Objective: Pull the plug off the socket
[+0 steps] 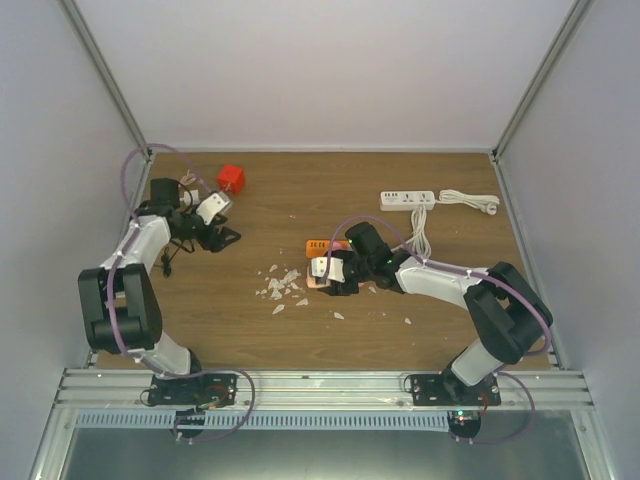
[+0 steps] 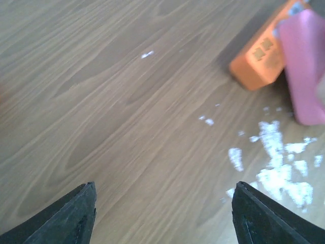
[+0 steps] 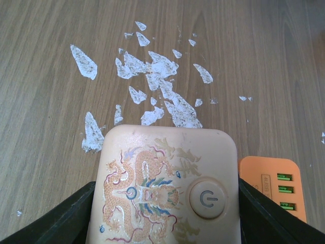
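Right end effector [image 3: 162, 218] open round beige box; socket [image 3: 271, 185] just beside, on right. Left end effector [image 2: 163, 203] released, well apart.

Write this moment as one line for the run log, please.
left gripper: open, over table | right gripper: open around beige box | orange charger: beside beige box

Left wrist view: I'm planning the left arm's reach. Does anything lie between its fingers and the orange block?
Nothing solid that shows. Only bare table and thin white flakes lie between the open left fingers and the orange block, which sits beside the cream box between the open right fingers.
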